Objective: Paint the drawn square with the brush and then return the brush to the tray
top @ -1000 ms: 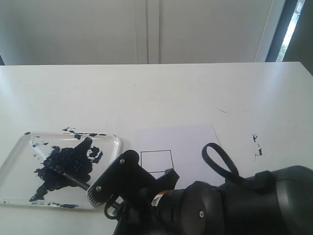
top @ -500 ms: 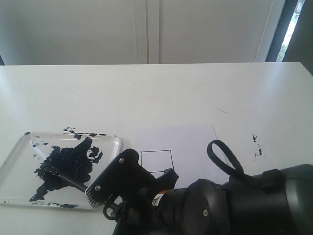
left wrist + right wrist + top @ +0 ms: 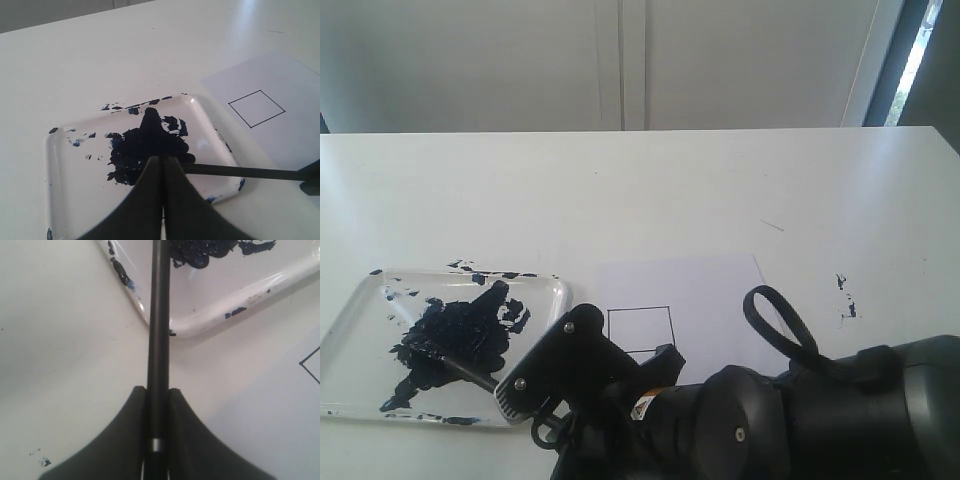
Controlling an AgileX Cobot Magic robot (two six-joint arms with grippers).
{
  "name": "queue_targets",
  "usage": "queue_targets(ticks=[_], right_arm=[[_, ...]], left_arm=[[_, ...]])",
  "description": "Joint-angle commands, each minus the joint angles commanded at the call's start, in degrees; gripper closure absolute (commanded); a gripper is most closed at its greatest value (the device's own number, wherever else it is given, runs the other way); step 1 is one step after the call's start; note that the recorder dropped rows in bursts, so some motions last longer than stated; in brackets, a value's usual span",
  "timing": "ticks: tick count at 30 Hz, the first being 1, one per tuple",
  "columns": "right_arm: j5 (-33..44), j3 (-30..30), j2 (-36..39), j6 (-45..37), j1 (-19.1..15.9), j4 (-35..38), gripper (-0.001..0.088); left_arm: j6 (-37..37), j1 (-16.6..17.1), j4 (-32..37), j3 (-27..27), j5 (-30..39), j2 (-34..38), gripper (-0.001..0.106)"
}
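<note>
The clear tray smeared with dark blue paint lies at the left. Beside it lies white paper bearing the drawn square. My right gripper is at the tray's near right corner, shut on the black brush. The brush's tip rests in the paint blotch. In the right wrist view the fingers clamp the brush near its silver band, and it crosses the tray rim. My left gripper is shut and empty, held level well away from the tray and the brush. The square is unpainted.
Small dark paint specks mark the table right of the paper. The right arm's black body and cable loop fill the near foreground and cover the paper's near edge. A wall runs behind the table's far edge.
The right gripper with the brush shifted slightly to the left toward the tray's corner, then held still. The arm's cable loop moved a little to the right.
</note>
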Motion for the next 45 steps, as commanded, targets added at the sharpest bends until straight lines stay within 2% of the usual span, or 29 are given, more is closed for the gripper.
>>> queue_targets(ticks=[17, 30, 45], right_arm=[[0.00, 0.00, 0.00, 0.00, 0.00, 0.00, 0.0868], [3.10, 0.00, 0.00, 0.00, 0.00, 0.00, 0.0868], [-1.80, 0.10, 0.00, -0.55, -0.11, 0.17, 0.0868]], left_arm=[[0.00, 0.00, 0.00, 0.00, 0.00, 0.00, 0.105], [0.00, 0.00, 0.00, 0.00, 0.00, 0.00, 0.105], [0.00, 0.00, 0.00, 0.00, 0.22, 0.00, 0.105]])
